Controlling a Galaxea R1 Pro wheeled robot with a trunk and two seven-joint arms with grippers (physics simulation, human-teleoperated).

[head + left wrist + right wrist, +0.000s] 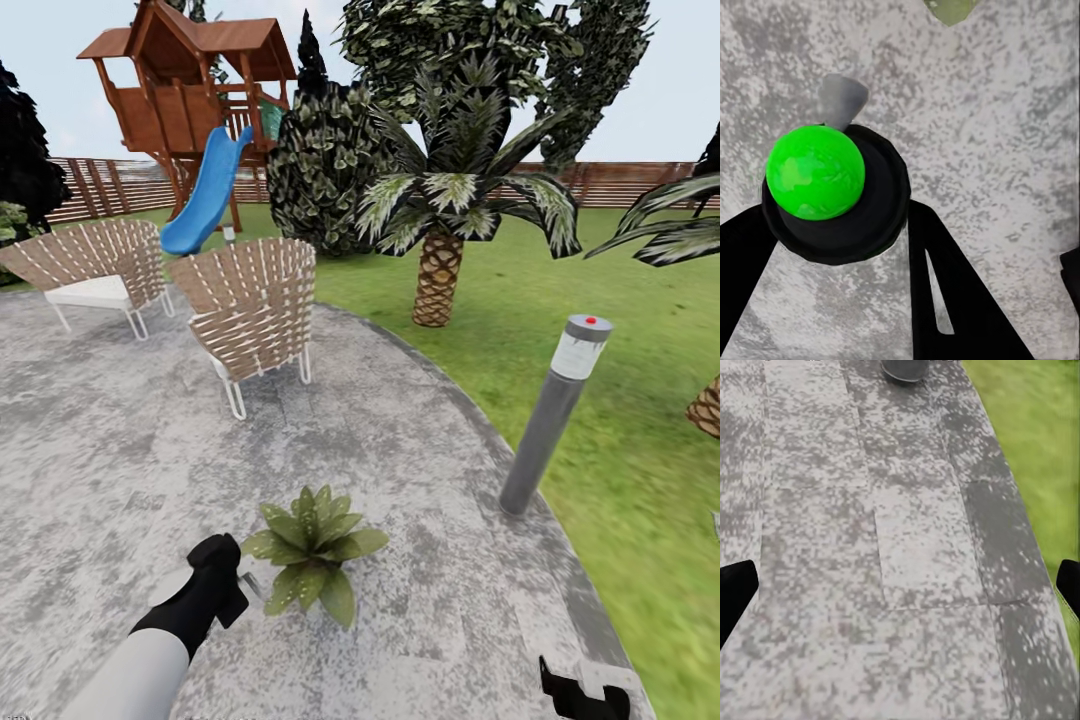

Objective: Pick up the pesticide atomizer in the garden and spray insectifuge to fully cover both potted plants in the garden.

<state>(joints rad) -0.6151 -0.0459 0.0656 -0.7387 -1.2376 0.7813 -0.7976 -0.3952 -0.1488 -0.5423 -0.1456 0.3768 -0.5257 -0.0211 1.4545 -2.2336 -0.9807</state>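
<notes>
My left gripper [232,585] [840,251] is shut on the pesticide atomizer [814,172], seen from above as a round black body with a bright green top and a grey nozzle. It hovers just left of a potted plant [310,550], a low rosette of speckled green leaves on the stone patio [120,450]. A leaf tip of the plant [949,9] reaches into the left wrist view. My right gripper [585,695] [900,589] hangs open over bare paving near the patio's edge, with nothing between its wide-apart fingers.
A grey bollard lamp [555,415] [904,369] stands at the patio's right rim. Two wicker chairs [250,310] sit further back on the left. Lawn [620,420], a palm [440,250], trees, a playhouse with a blue slide [205,195] and a fence lie beyond.
</notes>
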